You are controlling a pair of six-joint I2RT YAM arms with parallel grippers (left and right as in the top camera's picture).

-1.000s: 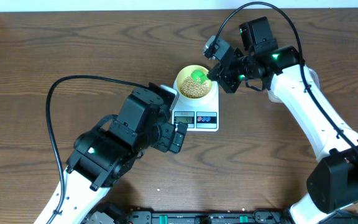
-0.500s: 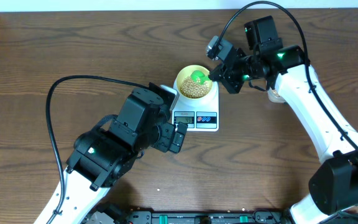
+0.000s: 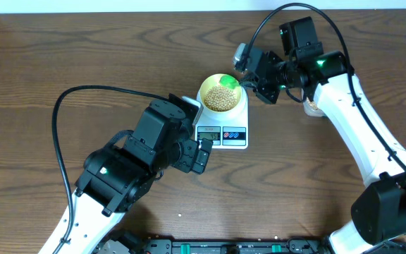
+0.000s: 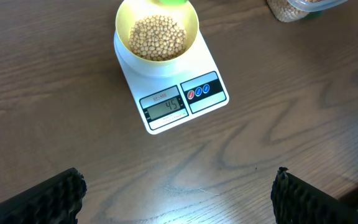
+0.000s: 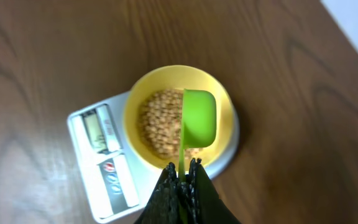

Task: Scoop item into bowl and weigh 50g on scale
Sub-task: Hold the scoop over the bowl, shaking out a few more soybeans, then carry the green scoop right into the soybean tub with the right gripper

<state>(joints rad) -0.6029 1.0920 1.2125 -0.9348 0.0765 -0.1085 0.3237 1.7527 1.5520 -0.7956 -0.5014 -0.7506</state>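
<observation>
The pale yellow bowl (image 3: 204, 90) stands on the white scale (image 3: 233, 133) and holds tan beans (image 3: 220, 99). My right gripper (image 3: 247, 77) is shut on the handle of a green spoon (image 3: 230, 82), which hovers over the bowl's right side. In the right wrist view the spoon (image 5: 199, 118) is turned on its side above the beans (image 5: 160, 121) in the bowl (image 5: 166, 73), with the gripper (image 5: 182, 171) near the rim. My left gripper (image 3: 203, 155) is open and empty (image 4: 178, 202), in front of the scale (image 4: 204, 68), whose display reads about 45.
A clear container (image 4: 291, 7) with more beans sits to the right of the scale, mostly hidden under my right arm in the overhead view (image 3: 312, 107). A black cable (image 3: 69, 99) loops over the table's left half.
My right gripper has turned the green spoon a little, almost in place over the bowl. The left arm has not moved.
</observation>
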